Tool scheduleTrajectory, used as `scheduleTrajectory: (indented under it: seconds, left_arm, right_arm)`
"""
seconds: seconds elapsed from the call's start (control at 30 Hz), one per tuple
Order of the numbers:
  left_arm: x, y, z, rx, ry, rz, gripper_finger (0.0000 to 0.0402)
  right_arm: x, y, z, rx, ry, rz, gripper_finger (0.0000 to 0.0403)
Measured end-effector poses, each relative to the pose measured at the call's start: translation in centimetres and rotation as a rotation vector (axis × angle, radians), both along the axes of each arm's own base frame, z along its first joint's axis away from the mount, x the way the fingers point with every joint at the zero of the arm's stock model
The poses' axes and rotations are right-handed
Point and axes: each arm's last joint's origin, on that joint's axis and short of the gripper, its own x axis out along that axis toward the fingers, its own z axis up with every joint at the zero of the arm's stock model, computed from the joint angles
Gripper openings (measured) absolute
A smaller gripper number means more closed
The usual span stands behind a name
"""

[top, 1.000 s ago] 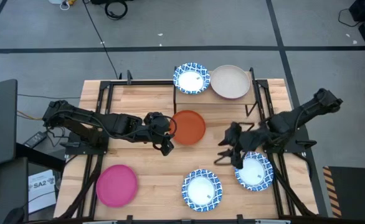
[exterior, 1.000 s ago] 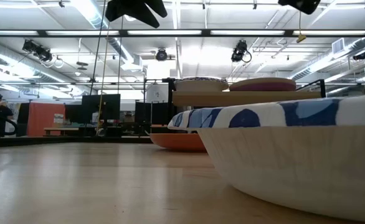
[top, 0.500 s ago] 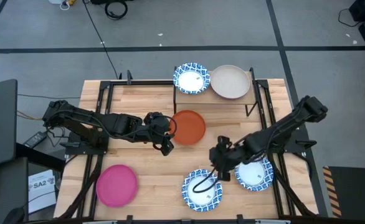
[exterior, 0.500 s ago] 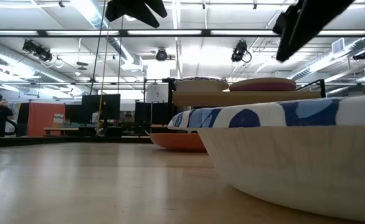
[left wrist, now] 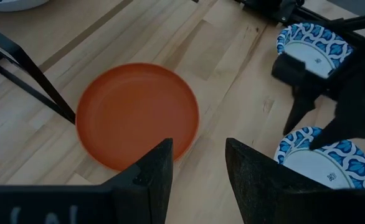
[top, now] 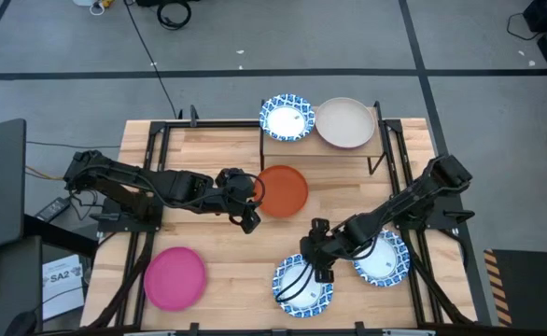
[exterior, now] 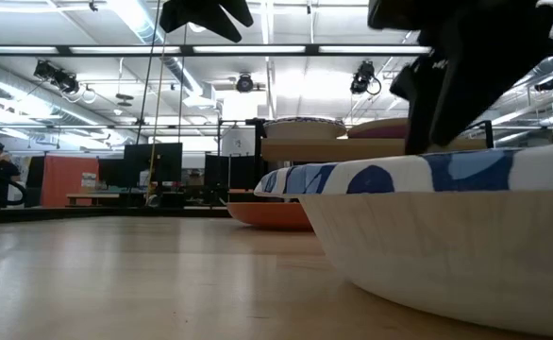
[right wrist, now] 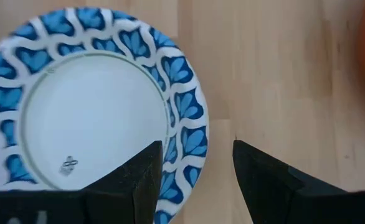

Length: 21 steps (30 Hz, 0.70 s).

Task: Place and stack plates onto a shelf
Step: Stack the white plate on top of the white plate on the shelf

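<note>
the right gripper, jaws open and empty, has swung from the right-edge plate to above the blue-rimmed plate at the table's front edge; probably its next pick; left gripper waits open beside the orange plate.

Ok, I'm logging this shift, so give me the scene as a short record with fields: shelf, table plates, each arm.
shelf: holds blue-rimmed plate and beige plate
table plates: orange plate, pink plate, two blue-rimmed plates at the front
left gripper: jaws open, empty, beside the orange plate
right gripper: jaws open, empty, above the front middle blue-rimmed plate's rim
</note>
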Motion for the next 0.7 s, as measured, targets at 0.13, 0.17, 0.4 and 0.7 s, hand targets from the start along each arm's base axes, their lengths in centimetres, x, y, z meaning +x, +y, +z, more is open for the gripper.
scheduleTrajectory:
  seconds: [0.13, 0.17, 0.4, 0.7]
  left_arm:
    - [0.0, 0.0, 0.0, 0.0, 0.0, 0.0, 0.0153]
    - [0.0, 0.0, 0.0, 0.0, 0.0, 0.0, 0.0153]
    - [0.0, 0.0, 0.0, 0.0, 0.001, 0.0, 0.0153]
    - [0.0, 0.0, 0.0, 0.0, 0.0, 0.0, 0.0153]
  right_arm:
    - [0.7, -0.1, -1.5, -0.015, 0.028, -0.012, 0.0201]
    - [0.8, -0.2, -1.8, -0.018, 0.035, -0.016, 0.0201]
    - [1.4, -0.5, -3.0, -0.003, 0.07, -0.02, 0.0201]
    - [1.5, -0.5, -3.7, 0.033, 0.105, -0.006, 0.0201]
